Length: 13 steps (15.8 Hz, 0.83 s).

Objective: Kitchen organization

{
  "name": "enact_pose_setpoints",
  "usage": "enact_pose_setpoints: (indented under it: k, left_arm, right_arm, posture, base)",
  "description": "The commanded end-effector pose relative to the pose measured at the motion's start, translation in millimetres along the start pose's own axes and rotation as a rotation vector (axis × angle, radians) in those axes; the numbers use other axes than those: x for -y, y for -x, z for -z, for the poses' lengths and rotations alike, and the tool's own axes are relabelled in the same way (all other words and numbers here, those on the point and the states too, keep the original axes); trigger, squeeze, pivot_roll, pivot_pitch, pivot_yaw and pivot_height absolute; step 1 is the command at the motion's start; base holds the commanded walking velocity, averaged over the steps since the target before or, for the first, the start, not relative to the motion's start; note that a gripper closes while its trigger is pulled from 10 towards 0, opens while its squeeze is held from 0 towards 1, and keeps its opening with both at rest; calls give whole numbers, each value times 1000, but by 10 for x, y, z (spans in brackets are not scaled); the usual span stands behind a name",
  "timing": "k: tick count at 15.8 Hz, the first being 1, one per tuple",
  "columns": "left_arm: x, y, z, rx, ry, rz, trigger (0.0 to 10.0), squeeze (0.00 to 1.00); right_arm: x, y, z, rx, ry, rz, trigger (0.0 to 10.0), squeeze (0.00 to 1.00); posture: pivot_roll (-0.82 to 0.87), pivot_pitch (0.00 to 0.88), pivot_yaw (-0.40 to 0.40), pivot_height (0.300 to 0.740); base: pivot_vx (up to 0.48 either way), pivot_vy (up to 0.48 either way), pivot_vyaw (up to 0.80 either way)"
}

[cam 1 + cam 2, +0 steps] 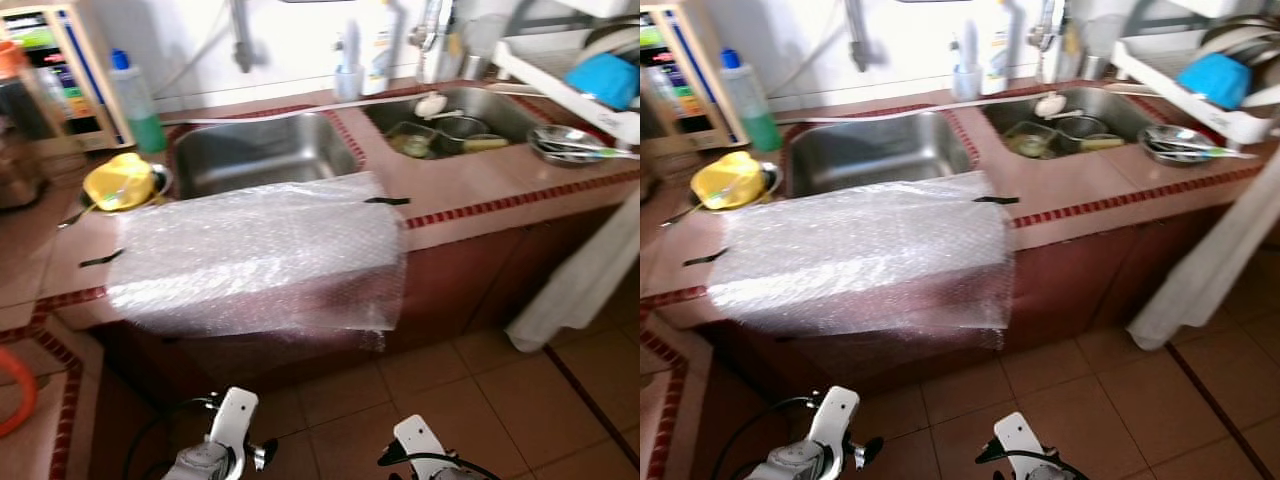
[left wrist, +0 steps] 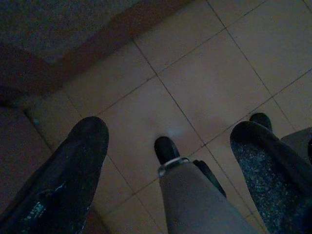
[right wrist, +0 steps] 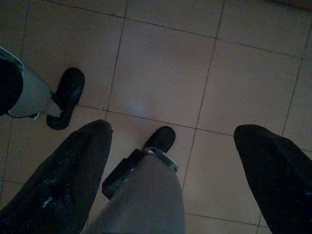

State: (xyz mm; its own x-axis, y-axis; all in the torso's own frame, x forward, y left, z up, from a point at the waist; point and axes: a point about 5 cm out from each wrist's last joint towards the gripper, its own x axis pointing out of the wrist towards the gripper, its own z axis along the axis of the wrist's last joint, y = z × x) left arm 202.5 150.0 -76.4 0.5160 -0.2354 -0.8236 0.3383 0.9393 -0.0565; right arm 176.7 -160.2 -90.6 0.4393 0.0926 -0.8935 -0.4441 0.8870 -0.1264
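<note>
- Head cam looks down at a tiled kitchen counter (image 1: 470, 190) with red trim and two steel sinks.
- Bubble wrap sheet (image 1: 255, 255) lies over the counter's front edge ahead of the left sink (image 1: 260, 150), black tape strips at its corners; lower part hangs down over the cabinet front.
- Yellow cloth-like item in a steel bowl (image 1: 122, 182) sits on the counter, just left of the left sink.
- Green dish soap bottle (image 1: 138, 103) with blue cap stands behind that bowl, near the wall.
- Right sink (image 1: 450, 120) holds dishes: a bowl, some utensils, blurred, can't resolve more.
- Steel plate (image 1: 565, 145) with utensils sits on the counter right of the right sink.
- White dish rack (image 1: 560, 85) at far right, blue bowl (image 1: 603, 78) in it.
- White towel (image 1: 580, 285) hangs down at the right end of the counter.
- Both arms hang low at the frame bottom, over the floor tiles (image 1: 480, 390), well apart from the counter.
- Left gripper (image 2: 168, 139): wrist cam is dark, points at the floor; two black fingers (image 2: 78, 165) spread wide, nothing between them but floor and the robot's leg and foot.
- Right gripper (image 3: 173, 141): same, dark view of the floor, fingers (image 3: 73, 170) apart, empty; robot's feet visible below.
</note>
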Motion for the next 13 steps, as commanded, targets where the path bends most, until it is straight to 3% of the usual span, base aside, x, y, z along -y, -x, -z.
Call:
enact_pose_setpoints:
  k: [1,7,9,11,13]
  left_arm:
    - [-39,11,9,-3,-14,-12,10000,0]
    - [-46,17,40,-14,-29,-9,10000,0]
    - [-50,16,7,-2,-109,-19,10000,0]
    - [-61,16,-52,14,-273,-28,10000,0]
    - [-59,12,-114,53,-236,-32,10000,0]
  right_arm:
    - [-3,2,22,-7,5,2,10000,0]
    - [-3,4,47,-10,0,2,10000,0]
    - [-1,5,51,-12,2,2,10000,0]
    - [5,6,56,-16,14,9,10000,0]
    - [2,6,65,-18,-1,9,10000,0]
  posture:
    - [63,0,65,740]
    - [58,0,67,740]
    - [57,0,67,740]
    - [61,0,64,740]
    - [62,0,63,740]
  base:
    - [0,0,0]
    - [0,0,800]
    - [0,0,800]
    - [0,0,744]
    - [0,0,203]
